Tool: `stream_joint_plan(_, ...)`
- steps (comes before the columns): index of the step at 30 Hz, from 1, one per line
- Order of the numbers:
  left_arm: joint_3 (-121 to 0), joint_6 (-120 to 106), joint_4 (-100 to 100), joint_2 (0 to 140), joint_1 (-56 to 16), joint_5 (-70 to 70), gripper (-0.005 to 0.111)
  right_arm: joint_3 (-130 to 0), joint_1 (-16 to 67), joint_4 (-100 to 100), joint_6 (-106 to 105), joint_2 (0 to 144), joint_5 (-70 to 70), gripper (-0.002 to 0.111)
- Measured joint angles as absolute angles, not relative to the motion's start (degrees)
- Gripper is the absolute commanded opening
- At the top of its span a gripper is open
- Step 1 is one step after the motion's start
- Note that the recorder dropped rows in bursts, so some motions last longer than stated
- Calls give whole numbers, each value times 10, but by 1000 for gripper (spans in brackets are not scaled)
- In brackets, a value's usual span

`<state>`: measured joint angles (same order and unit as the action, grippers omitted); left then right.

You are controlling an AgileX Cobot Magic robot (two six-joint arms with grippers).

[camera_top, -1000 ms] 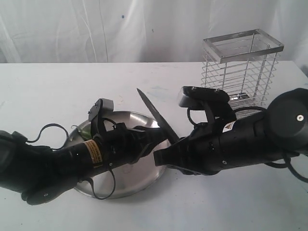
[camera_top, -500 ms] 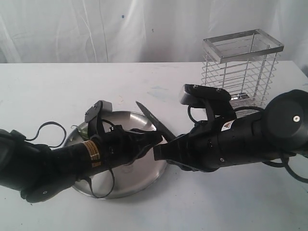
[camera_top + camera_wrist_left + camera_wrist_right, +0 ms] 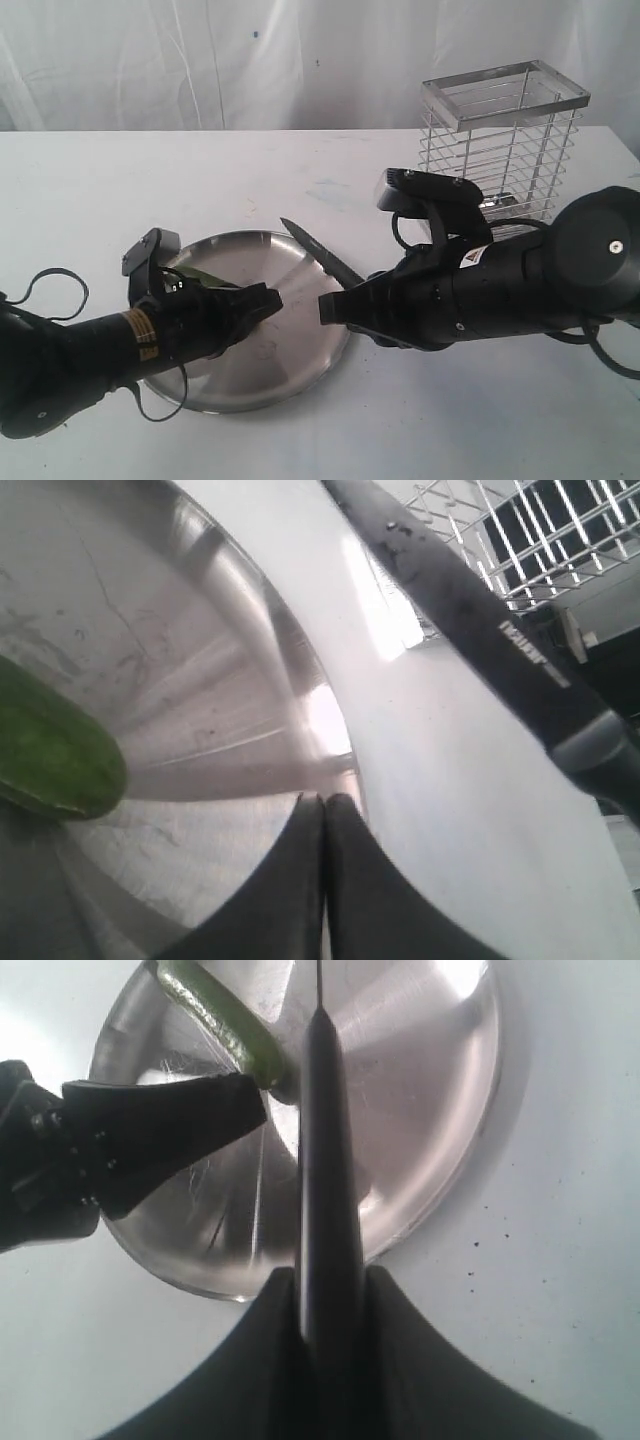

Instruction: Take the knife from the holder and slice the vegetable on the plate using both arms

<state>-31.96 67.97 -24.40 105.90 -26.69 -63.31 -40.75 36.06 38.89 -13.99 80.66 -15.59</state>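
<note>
left gripper [image 3: 268,298] pinched together, empty, over plate [image 3: 290,350], right gripper [image 3: 332,306] clamped on knife [image 3: 318,250], chilli [image 3: 215,1015] on plate, wire holder [image 3: 500,140] standing apart

Vegetable [image 3: 50,750] cropped by left wrist view's edge, knife [image 3: 318,250] handle hidden in right pincer [image 3: 328,1278]

A black knife [image 3: 319,252], a glossy green chilli [image 3: 215,1018], a shiny silver plate [image 3: 290,332] and a silver horizontal-wired holder [image 3: 524,111] on a white worktop [image 3: 100,190].
</note>
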Motion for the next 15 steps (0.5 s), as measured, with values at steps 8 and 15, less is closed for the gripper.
stream_joint_plan(8,-318,682,-269,1056,-267,-694,0,-408,361,389,-140,808,-160,0)
stream_joint_plan(15,-318,699,-182,1056,-267,-695,0,-408,361,389,-140,841,-229,0)
